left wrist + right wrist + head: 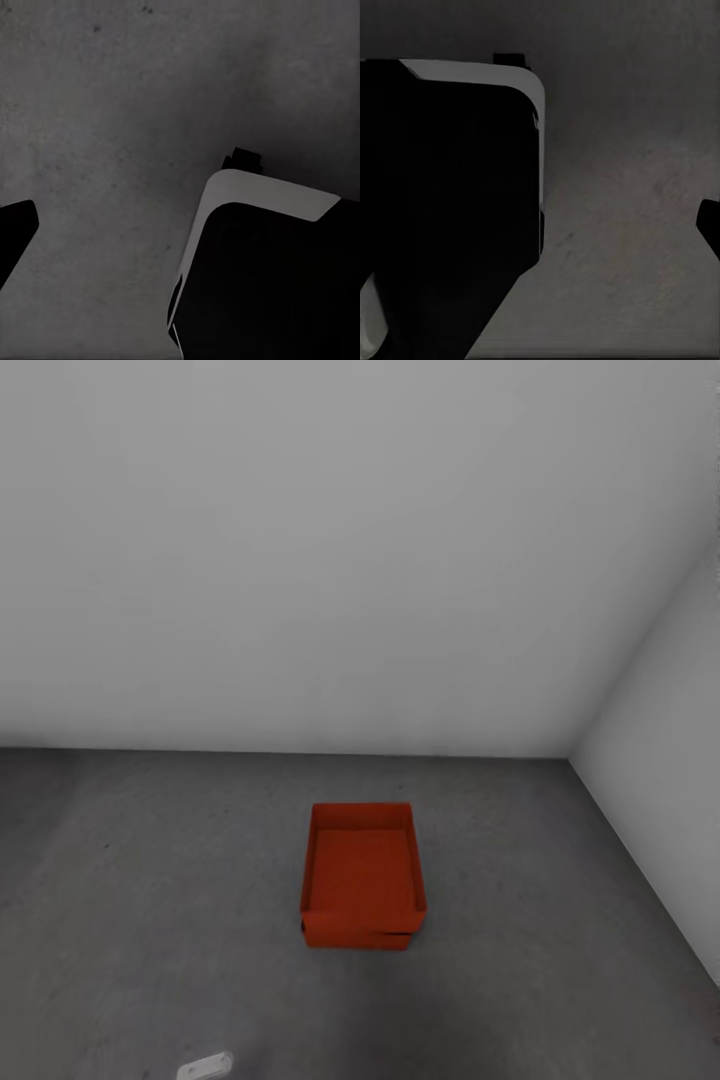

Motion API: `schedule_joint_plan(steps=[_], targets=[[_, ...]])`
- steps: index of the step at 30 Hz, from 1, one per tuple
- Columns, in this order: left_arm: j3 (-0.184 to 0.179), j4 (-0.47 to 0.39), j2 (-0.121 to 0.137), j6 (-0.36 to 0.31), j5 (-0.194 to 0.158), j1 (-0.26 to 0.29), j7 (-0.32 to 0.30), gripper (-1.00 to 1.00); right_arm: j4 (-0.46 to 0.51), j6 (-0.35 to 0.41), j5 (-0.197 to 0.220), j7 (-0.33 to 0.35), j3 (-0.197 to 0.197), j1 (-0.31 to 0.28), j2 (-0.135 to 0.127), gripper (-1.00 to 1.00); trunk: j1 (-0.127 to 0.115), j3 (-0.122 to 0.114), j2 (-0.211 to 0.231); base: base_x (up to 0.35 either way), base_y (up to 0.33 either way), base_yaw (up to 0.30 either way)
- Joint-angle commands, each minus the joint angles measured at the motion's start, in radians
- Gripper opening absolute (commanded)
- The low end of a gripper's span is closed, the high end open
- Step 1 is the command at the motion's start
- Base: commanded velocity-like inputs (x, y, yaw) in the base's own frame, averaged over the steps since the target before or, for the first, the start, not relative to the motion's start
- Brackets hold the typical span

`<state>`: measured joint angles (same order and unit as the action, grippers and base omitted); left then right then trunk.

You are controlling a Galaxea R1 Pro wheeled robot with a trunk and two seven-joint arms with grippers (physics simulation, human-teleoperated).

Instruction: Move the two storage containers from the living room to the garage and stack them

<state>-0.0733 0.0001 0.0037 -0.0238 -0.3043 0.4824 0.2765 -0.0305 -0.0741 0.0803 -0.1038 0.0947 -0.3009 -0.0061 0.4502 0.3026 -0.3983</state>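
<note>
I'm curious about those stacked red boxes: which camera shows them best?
The head view: both storage containers sit stacked on the dark grey floor near the white wall corner. The two wrist views point at bare floor and dark robot parts, so they tell nothing about the boxes.

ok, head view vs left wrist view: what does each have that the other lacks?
Head view alone: the two storage containers, the upper container stacked on the lower container, and the white-grey walls meeting in a corner. Left wrist view alone: a close look at a dark body with a pale rim, apparently part of the robot. Both: the dark grey floor.
</note>
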Motion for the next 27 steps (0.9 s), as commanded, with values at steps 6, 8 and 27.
schedule_joint_plan(steps=[6,8,27], targets=[[-0.008,0.0,0.0,-0.002,-0.007,-0.002,0.003,1.0,-0.003,-0.005,0.012,-0.005,0.008,-0.001,-0.001,1.0,0.0,0.002,-0.002,-0.316,0.0,0.0],[-0.008,0.0,0.0,-0.001,-0.007,-0.002,0.002,1.0,-0.003,-0.007,0.012,-0.004,0.008,-0.001,-0.001,1.0,0.0,0.002,-0.002,-0.163,0.0,0.0],[-0.009,-0.001,0.004,0.001,-0.004,-0.002,0.003,1.0,-0.003,-0.008,0.016,-0.002,0.007,-0.001,0.008,1.0,0.0,0.001,-0.002,-0.015,0.0,0.001]])
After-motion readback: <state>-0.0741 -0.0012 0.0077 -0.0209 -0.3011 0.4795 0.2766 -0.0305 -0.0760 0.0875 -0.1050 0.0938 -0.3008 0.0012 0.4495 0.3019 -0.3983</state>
